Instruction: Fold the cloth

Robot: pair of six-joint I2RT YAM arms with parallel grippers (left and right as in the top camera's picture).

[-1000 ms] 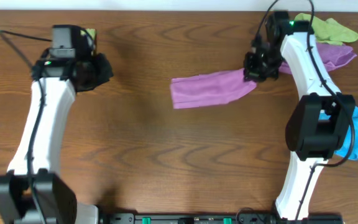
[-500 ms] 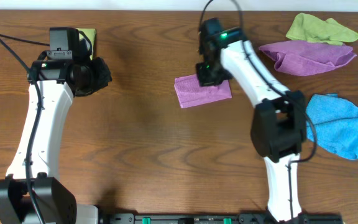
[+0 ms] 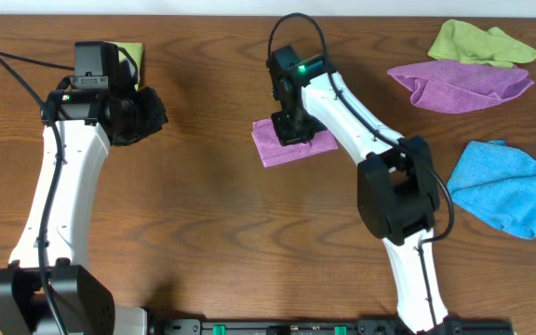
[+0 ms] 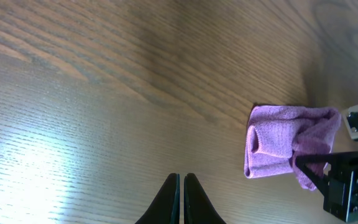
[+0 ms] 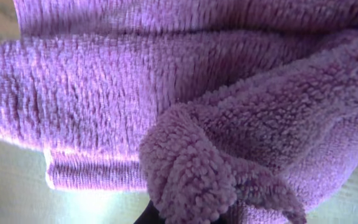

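The cloth (image 3: pixel 277 147) lies near the table's middle as a small magenta-purple folded rectangle. My right gripper (image 3: pixel 294 130) is down on its right part, shut on a bunched edge of the pile. In the right wrist view the cloth (image 5: pixel 166 93) fills the frame and a thick fold bulges right at my right gripper (image 5: pixel 194 211). The left wrist view shows the cloth (image 4: pixel 275 146) to the right, doubled over with a rounded fold on its left side. Far off at the left of the table, my left gripper (image 3: pixel 152 110) (image 4: pixel 182 196) is shut on nothing.
A paler lilac cloth (image 3: pixel 459 84) and a lime-green cloth (image 3: pixel 482 42) lie at the back right. A blue cloth (image 3: pixel 501 186) sits at the right edge. Another lime-green patch (image 3: pixel 133 51) shows behind the left arm.
My right gripper has swept left from the back right, carrying the cloth's edge over itself. The cloth went from a long strip to a compact fold. The left arm has hardly moved.
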